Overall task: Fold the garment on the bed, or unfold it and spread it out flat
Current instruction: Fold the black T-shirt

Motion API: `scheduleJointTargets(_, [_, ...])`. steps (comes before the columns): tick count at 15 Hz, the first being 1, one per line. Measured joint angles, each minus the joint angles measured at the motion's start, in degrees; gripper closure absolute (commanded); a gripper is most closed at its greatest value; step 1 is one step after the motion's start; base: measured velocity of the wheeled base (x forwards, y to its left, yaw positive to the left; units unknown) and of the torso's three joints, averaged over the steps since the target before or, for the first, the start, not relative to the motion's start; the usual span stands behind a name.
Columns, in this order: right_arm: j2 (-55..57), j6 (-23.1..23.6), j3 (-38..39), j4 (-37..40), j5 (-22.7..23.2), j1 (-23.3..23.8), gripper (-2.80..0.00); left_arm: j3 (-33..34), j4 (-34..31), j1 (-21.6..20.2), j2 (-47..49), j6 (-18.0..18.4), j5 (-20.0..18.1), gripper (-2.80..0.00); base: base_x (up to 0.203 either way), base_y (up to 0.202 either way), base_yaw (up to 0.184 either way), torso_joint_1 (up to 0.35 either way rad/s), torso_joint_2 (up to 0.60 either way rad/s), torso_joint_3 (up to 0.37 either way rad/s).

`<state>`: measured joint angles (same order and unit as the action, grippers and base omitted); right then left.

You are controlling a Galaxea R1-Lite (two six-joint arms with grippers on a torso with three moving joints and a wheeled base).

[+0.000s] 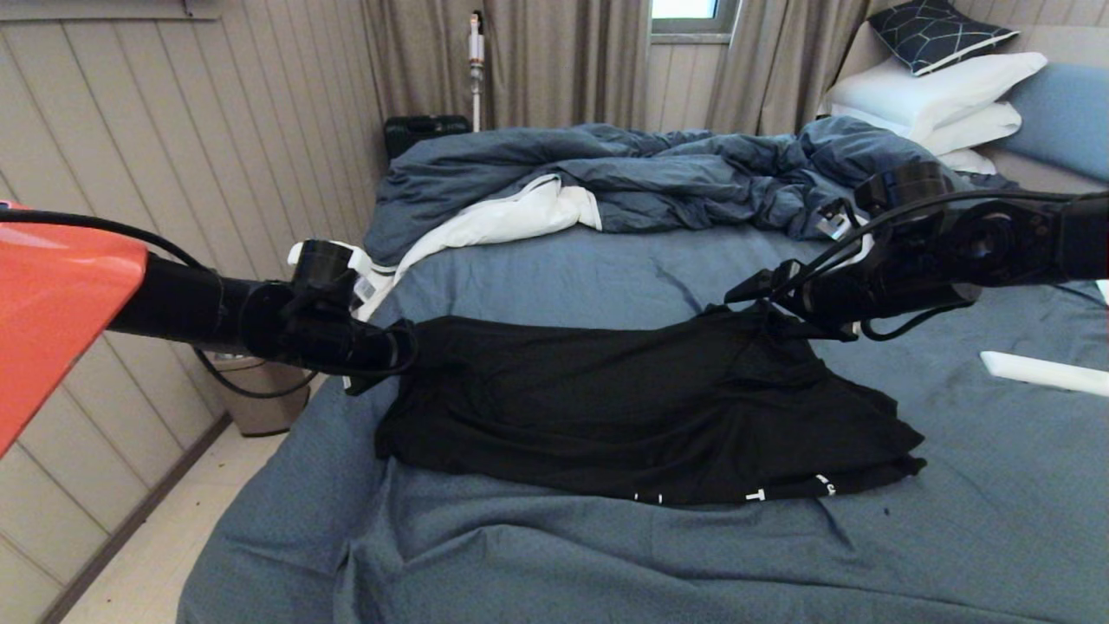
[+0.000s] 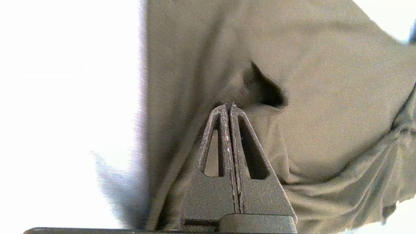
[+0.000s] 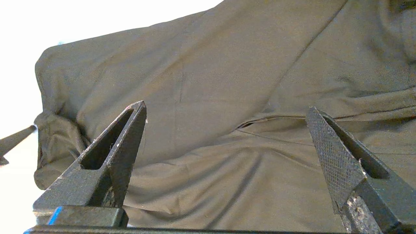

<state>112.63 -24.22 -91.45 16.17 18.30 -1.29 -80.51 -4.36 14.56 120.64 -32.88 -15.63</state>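
The black garment (image 1: 624, 407) lies folded in a wide band across the slate-blue bed (image 1: 537, 555), with bits of white lettering along its near edge. At the garment's left end, my left gripper (image 1: 400, 348) is shut on the cloth and holds that edge slightly lifted. In the left wrist view the left gripper (image 2: 228, 106) pinches bunched garment (image 2: 325, 97) at its tips. My right gripper (image 1: 764, 303) hovers open over the garment's raised right part. In the right wrist view the right gripper (image 3: 227, 109) is spread wide above creased garment (image 3: 227, 65) and holds nothing.
A rumpled dark blue duvet (image 1: 624, 173) with white lining fills the far half of the bed. White pillows (image 1: 936, 95) and a patterned cushion (image 1: 936, 30) are stacked at the far right. A flat white object (image 1: 1040, 371) lies on the sheet at right. A bin (image 1: 260, 403) stands on the floor at left.
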Motion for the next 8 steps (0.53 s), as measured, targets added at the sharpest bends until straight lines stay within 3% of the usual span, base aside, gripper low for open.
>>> scheduleJointTargets(5, [-0.28,0.08,-0.09,0.01,0.02,0.03,-2.80,2.11,-0.07,0.02,-2.78,0.52,-0.02,0.00,0.000,0.000,0.000,0.000,0.00,0.000])
scheduleJointTargets(8, [-0.39,0.16,-0.16,0.06,0.06,-0.05,-2.80,4.13,1.42,2.03,-4.05,0.57,0.23,0.00,0.000,0.000,0.000,0.000,0.00,0.000])
